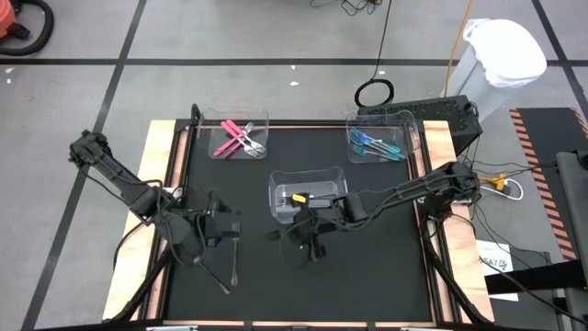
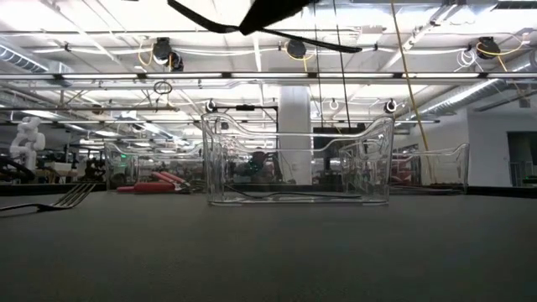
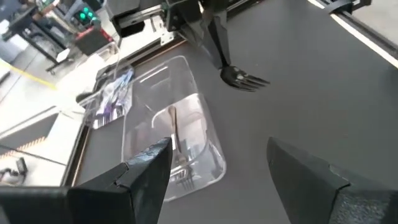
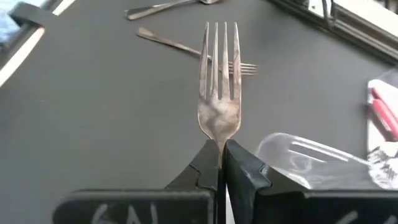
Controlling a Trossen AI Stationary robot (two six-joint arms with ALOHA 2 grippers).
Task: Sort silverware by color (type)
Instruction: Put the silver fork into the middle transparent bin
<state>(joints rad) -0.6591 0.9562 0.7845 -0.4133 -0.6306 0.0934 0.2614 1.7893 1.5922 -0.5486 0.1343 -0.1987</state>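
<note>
1. The right gripper point(image 4: 222, 163) is clenched on the handle of a plain grey fork point(image 4: 219, 81), holding it off the bench point(image 1: 367, 276) just on the near side of the middle clear bin point(image 1: 308, 179).
2. In the right wrist view the fork's long axis runs straight out from the fingertips, tines leading and handle buried between them. In the high view this puts the tines pointing toward the left of the bench, away from the bin.
3. The middle bin already holds grey metal pieces point(image 3: 176, 134). Since it sits just far of the held fork, my judgement is that the drop calls for a short carry toward the far side, with the fork's length turned to fit the bin.
4. The left gripper point(image 3: 217, 165) hangs released, fingers wide apart, over the near left part of the bench.
5. Two more grey pieces point(image 1: 230, 267) lie on the bench just near of the left gripper, their long axes running roughly near to far. The left arm is clearly the closer one to them.
6. Pink-handled pieces point(image 1: 237, 140) sit in the far left bin and blue-teal ones point(image 1: 375, 145) in the far right bin.
</note>
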